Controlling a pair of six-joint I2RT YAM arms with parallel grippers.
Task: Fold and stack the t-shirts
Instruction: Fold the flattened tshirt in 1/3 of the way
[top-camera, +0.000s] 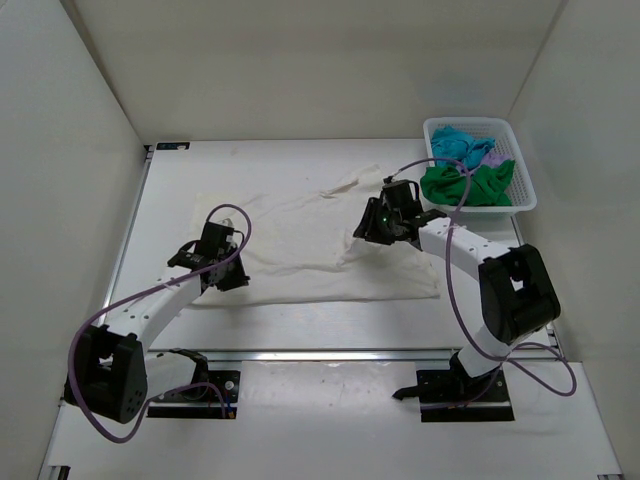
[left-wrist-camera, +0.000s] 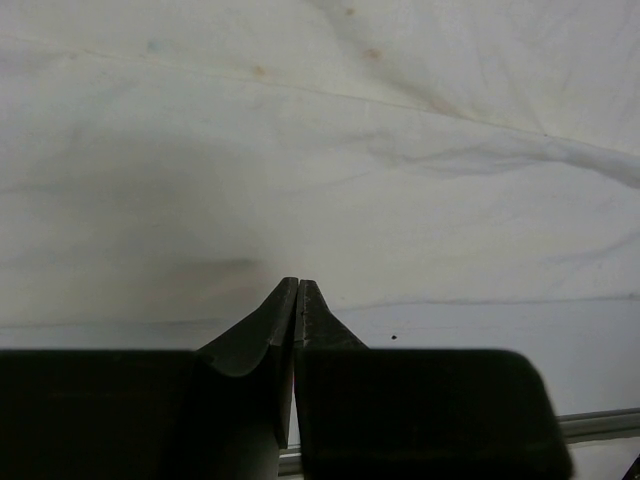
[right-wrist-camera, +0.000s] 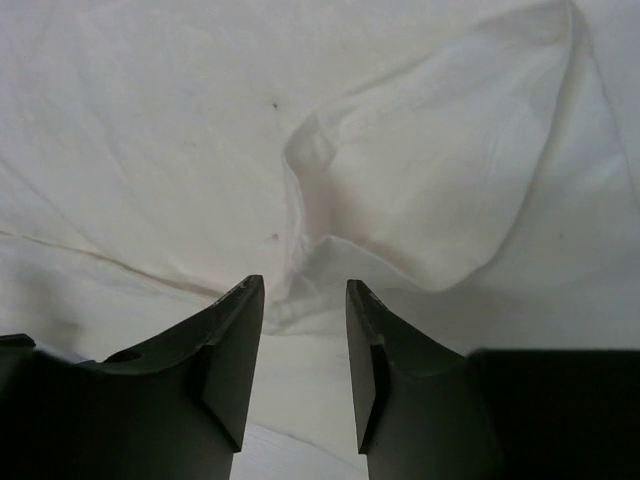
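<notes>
Left pincer (left-wrist-camera: 300, 285) first: on my wrist feed the two fingers are pressed together tip to tip, and I can't make out any cloth between them. They hang low over pale fabric. Just under the tips runs the near hem of the cream-white t-shirt (top-camera: 300, 250), with a strip of bare surface (top-camera: 180, 180) below it. Over to the right pincer (right-wrist-camera: 303, 283): its fingers stand apart with a clear gap and nothing gripped. The cloth is rucked up right ahead of the tips, a soft crease curling away from them. From the overhead camera, the left pincer sits at the left edge of the cream-white t-shirt, and the right one is over its far right part. Both arms reach in from the near side. The shirt lies spread and wrinkled across the middle of the surface, roughly flat. One sleeve points toward the far wall, and the right-hand part is bunched under the right arm. Further out, in the far right corner, is the white lattice basket (top-camera: 524, 175), close to the shirt's right side, though I can't tell whether they touch. Inside it are three crumpled shirts: the bright green t-shirt (top-camera: 465, 185) nearest me, the turquoise-blue t-shirt (top-camera: 458, 143) behind it, and the pale lilac t-shirt (top-camera: 495, 155) showing beside them.
</notes>
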